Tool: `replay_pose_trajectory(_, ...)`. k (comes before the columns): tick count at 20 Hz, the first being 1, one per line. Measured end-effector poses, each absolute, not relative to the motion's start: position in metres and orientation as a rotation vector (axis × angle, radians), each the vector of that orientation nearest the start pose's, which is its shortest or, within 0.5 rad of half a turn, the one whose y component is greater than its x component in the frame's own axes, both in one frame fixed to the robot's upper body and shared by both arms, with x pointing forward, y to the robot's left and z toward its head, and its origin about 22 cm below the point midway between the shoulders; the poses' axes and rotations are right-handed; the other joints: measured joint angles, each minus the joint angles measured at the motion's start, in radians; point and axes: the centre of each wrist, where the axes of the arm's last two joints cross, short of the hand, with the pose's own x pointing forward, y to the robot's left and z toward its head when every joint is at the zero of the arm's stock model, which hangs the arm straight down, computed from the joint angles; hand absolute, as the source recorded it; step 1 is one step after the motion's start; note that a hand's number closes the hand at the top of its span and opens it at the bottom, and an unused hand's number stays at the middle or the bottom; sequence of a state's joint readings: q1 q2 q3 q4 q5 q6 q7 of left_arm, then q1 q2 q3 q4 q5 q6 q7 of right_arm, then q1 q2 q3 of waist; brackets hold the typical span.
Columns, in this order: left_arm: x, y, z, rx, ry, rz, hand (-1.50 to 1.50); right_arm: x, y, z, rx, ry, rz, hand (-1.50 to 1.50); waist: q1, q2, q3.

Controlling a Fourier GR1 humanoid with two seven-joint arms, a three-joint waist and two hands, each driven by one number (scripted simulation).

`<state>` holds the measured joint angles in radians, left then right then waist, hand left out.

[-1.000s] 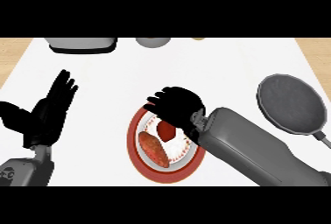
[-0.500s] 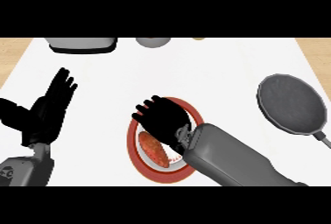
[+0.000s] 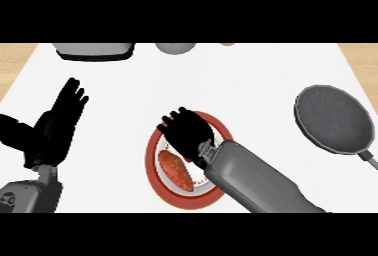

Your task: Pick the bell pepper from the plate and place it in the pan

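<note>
A reddish-orange sweet potato point(image 3: 176, 167) lies on the left half of a white plate with a red rim point(image 3: 153, 165), near the counter's front middle. My right hand point(image 3: 189, 136) hovers over the plate's upper part, just up and right of the sweet potato, over the dark red bell pepper, fingers spread and open; nothing is in it. Its grey forearm covers the plate's right side. The dark grey pan point(image 3: 334, 119) sits at the right, its handle pointing toward the front right. My left hand point(image 3: 53, 127) rests open at the left, fingers up.
A grey appliance point(image 3: 94, 50) and a grey bowl-like object point(image 3: 176, 47) stand along the counter's back edge. White counter top lies between the plate and the pan.
My right hand has moved left over the plate, from its right rim toward the pepper. The sweet potato, pan and left hand have stayed put.
</note>
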<state>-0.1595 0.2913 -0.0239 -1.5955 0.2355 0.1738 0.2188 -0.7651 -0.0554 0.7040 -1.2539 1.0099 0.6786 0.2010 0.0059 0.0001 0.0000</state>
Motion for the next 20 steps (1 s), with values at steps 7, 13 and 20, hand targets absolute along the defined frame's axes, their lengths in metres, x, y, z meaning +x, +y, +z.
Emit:
replay_pose_trajectory(7, 0.277, 0.270, 0.060, 0.100, -1.524, 0.042, 0.00, 0.316, -0.011, 0.072, -0.575, -1.127, 2.169, -1.50, 0.002, 0.000, 0.000)
replay_pose_trajectory(13, 0.281, 0.272, 0.060, 0.100, -1.522, 0.035, 0.00, 0.325, -0.013, 0.051, -0.571, -1.112, 2.172, -1.50, 0.005, 0.002, 0.000)
replay_pose_trajectory(20, 0.279, 0.268, 0.056, 0.092, -1.523, 0.025, 0.00, 0.332, -0.014, 0.037, -0.536, -1.124, 2.150, -1.50, 0.010, 0.002, 0.000)
